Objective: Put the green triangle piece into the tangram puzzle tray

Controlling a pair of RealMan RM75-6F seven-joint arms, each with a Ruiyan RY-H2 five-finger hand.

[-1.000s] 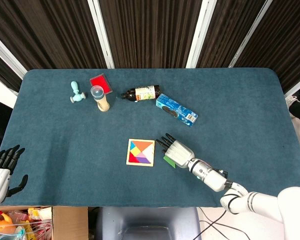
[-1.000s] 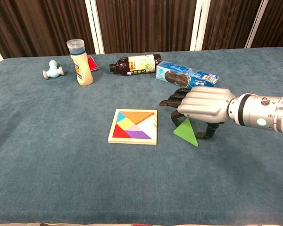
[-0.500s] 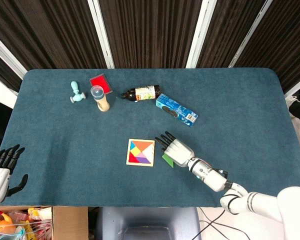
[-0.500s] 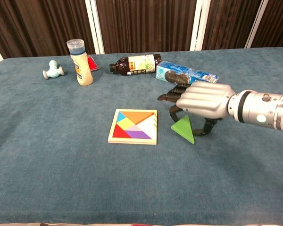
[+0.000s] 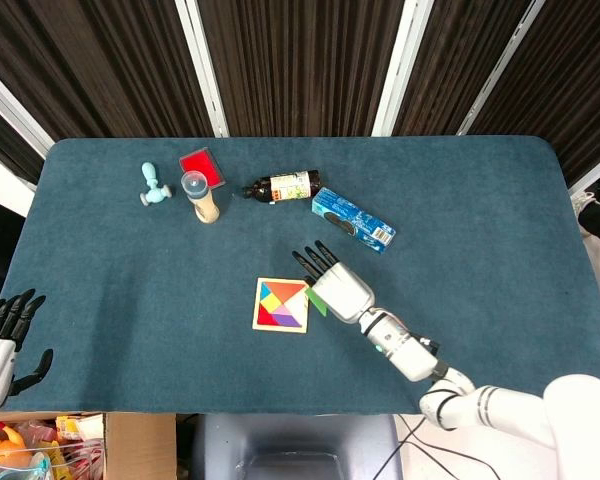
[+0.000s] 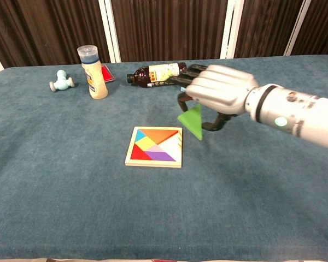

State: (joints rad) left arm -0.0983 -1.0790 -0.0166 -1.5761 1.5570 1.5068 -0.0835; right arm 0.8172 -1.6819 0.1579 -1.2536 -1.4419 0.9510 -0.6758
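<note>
The green triangle piece (image 6: 192, 122) hangs in the air, pinched under my right hand (image 6: 218, 93), just right of and above the tray's right edge. In the head view the same green triangle piece (image 5: 316, 298) peeks out at the left side of my right hand (image 5: 338, 285). The tangram puzzle tray (image 6: 154, 146) lies flat on the blue cloth, filled with coloured pieces except a pale gap at its right side; the head view shows the tray (image 5: 281, 304) too. My left hand (image 5: 2, 335) rests off the table's left corner, fingers spread, holding nothing.
Along the far side stand a cream bottle (image 6: 93, 72), a light-blue toy (image 6: 60, 82), a red pad (image 6: 106, 71), a dark bottle (image 6: 154, 73) lying on its side and a blue packet (image 5: 352, 219). A cardboard box (image 5: 80, 440) sits below the table's near left edge.
My right hand has lifted the green triangle off the cloth and carried it up and left toward the tray's right edge. The left hand has stayed put.
</note>
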